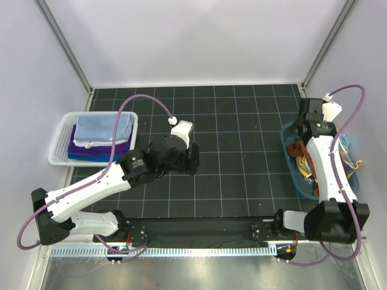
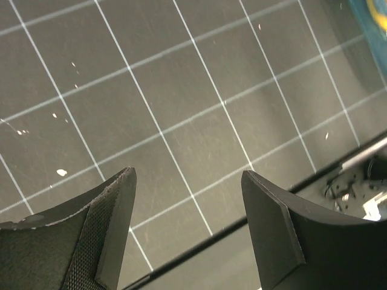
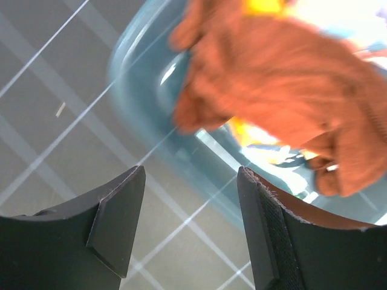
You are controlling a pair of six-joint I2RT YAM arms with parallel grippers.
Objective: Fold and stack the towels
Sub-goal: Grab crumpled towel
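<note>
Folded towels lie stacked in the white basket (image 1: pixel 58 147) at the left: a light blue one (image 1: pixel 103 127) on top, a purple one (image 1: pixel 81 147) under it and a dark blue layer below. Loose towels fill the teal tub (image 1: pixel 291 164) at the right, with a rust brown towel (image 1: pixel 296 149) uppermost; it shows large and blurred in the right wrist view (image 3: pixel 284 90). My right gripper (image 3: pixel 192 175) is open and empty just over the tub's rim (image 3: pixel 139 96), beside the rust towel. My left gripper (image 2: pixel 188 178) is open and empty above the mat's middle (image 1: pixel 193 162).
The black grid mat (image 1: pixel 242 121) covers the table. A dark rail runs along the mat's near edge (image 2: pixel 199 241). White walls close in on the back and both sides. Yellow and striped cloth (image 3: pixel 260 136) lies under the rust towel in the tub.
</note>
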